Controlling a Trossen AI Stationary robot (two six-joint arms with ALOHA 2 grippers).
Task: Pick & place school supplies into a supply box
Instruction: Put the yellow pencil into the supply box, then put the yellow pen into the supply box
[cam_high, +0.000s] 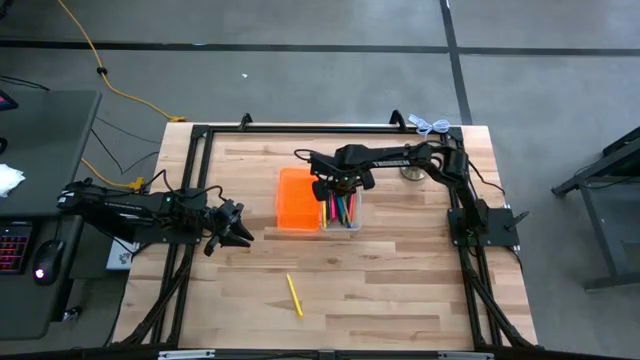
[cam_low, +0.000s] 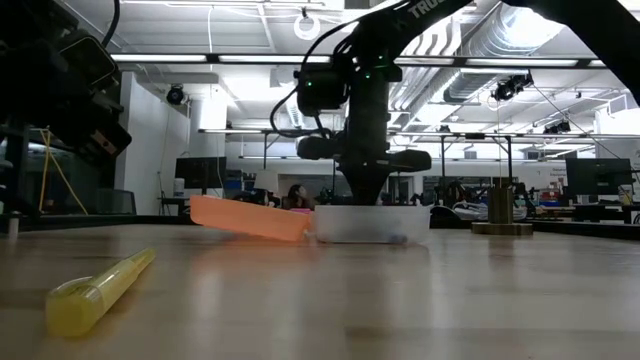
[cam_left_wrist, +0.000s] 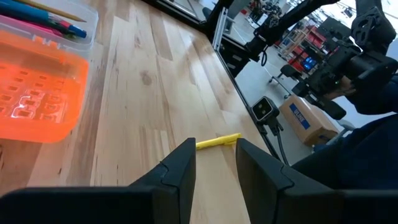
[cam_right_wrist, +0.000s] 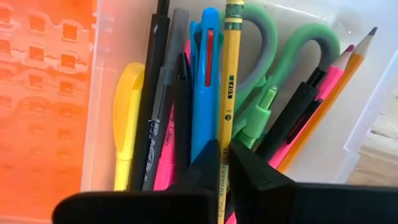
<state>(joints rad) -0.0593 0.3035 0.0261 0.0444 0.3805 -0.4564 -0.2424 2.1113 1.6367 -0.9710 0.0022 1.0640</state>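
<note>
Supply box (cam_high: 318, 200) directly under right end effector (cam_right_wrist: 225, 163), mostly packed: pens, markers, scissors (cam_right_wrist: 273, 68) inside. Fingers pinched shut on a yellow pencil (cam_right_wrist: 229, 93) marked "SOFT 2", not yet released. One yellow marker (cam_high: 294, 295) left on desk (cam_high: 400, 280), ahead of half-open, empty left end effector (cam_left_wrist: 214, 171).

Both arms are showing matte black, jointed links; black cables are running along the right arm (cam_high: 400, 157); left end effector (cam_left_wrist: 214, 163) is presenting two blocky dark fingers (cam_left_wrist: 177, 171); white lettering is marking one upper link.
</note>
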